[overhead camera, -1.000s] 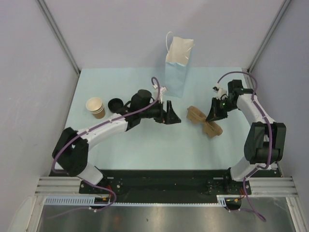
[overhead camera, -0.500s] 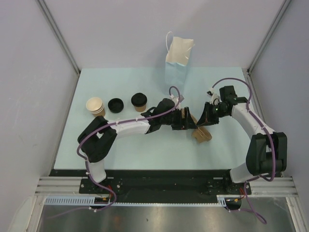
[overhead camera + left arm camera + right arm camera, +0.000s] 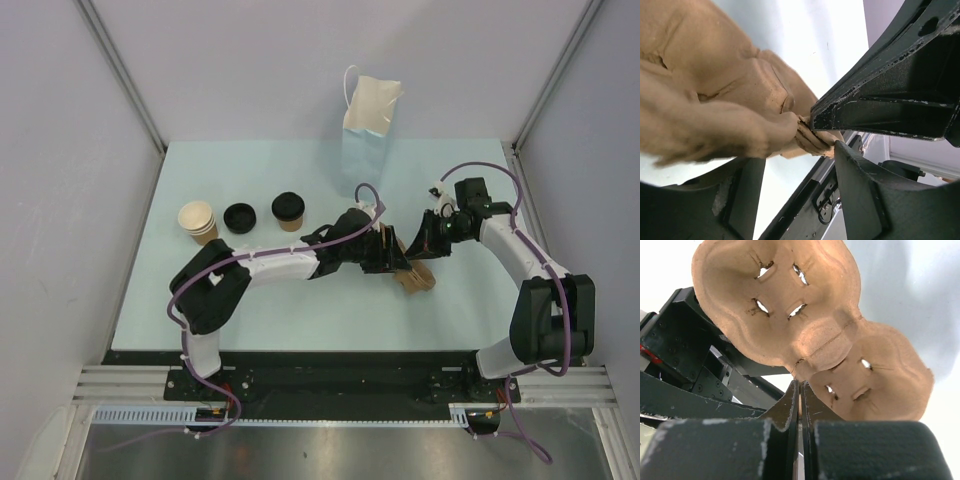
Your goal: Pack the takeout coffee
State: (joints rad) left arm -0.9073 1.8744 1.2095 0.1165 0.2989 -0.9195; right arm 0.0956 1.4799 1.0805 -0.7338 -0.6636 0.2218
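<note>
While the takeout coffee (image 3: 288, 209) is seen upright on the bench (image 3: 300, 310) beside a black lid (image 3: 239, 216), the cup carrier (image 3: 790, 305) is clamped by the right gripper (image 3: 800, 390) and straddled by the parted jaws of the left gripper (image 3: 824, 131).

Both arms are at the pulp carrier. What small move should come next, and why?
Probably close the left pincer firmly on the carrier rim. Its fingers straddle that rim, but a firm pinch can't be confirmed. The right pincer is shut on the carrier's middle edge, holding it tilted. A second grip would likely steady it. The coffee stands untouched.
</note>
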